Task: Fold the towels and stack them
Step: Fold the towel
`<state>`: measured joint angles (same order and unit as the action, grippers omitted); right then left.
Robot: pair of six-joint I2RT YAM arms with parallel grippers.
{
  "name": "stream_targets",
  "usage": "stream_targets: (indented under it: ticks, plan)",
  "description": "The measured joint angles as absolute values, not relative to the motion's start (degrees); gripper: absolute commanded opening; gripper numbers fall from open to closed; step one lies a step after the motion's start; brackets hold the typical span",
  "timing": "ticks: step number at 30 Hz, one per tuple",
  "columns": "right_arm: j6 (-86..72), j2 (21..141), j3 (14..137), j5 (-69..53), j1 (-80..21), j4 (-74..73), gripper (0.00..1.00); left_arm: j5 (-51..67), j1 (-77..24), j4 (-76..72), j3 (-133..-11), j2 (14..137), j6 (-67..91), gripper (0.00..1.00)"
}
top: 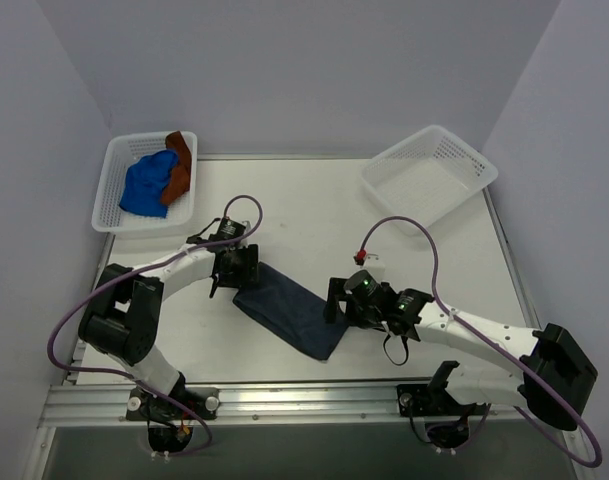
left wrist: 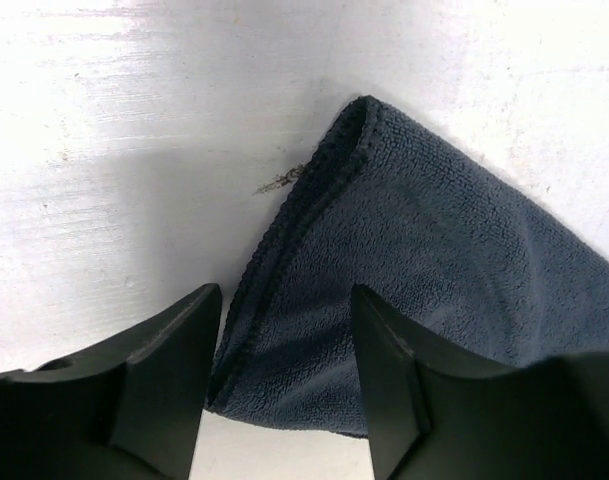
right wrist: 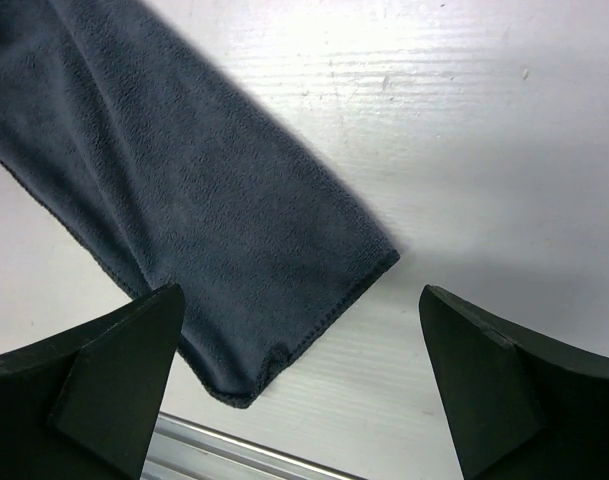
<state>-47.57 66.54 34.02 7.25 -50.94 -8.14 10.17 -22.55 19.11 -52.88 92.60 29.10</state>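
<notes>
Dark grey towel (top: 289, 320) lies as folded strip on table (top: 314, 205), between both claws. Left gripper (left wrist: 284, 300) about half open, fingers each side of towel's upper-left hemmed edge, not pinching it. Right gripper (right wrist: 299, 295) wide open over lower-right end, empty.

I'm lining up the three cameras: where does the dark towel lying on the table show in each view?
Top external: the dark towel lies diagonally at centre, between the two arms.
Left wrist: it fills the centre and right, one corner pointing to the top.
Right wrist: it runs from upper left to lower centre.
Shared landmark: the white table top beneath it in all three views.
</notes>
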Motion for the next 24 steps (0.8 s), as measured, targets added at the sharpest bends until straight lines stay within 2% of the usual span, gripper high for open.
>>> stream_targets:
  ticks: [1,4,5,6,12,17,20,24]
  plan:
    - [-47.57,66.43,34.02,6.72,-50.94,-8.14,1.0,10.13,-22.55,19.05,-52.88,92.66,29.12,0.4]
    - [-47.59,66.43,33.47,5.34,-50.94,-7.97,1.0,10.15,-22.55,18.04,-52.69,93.12,29.21,0.24]
    - [-47.64,66.43,33.1,4.93,-50.94,-8.01,1.0,10.24,-22.55,17.72,-52.62,93.23,29.26,0.06]
    - [-47.79,66.43,32.64,4.62,-50.94,-7.97,1.0,10.33,-22.5,17.39,-52.56,93.43,29.47,0.03]
    - [-50.17,66.61,30.0,2.74,-50.94,-7.92,0.98,10.74,-22.48,14.76,-51.05,93.03,30.68,0.03]
    - [-51.62,68.84,29.98,2.28,-50.94,-6.96,0.91,7.03,-22.63,13.78,-45.43,87.37,33.87,0.02]
    - [-52.01,71.46,30.59,2.07,-50.94,-6.74,0.8,4.43,-22.74,15.68,-40.82,81.38,35.81,0.02]
    - [-52.01,74.5,31.92,1.56,-50.94,-4.54,0.56,2.07,-22.83,17.96,-37.34,74.02,37.98,0.02]
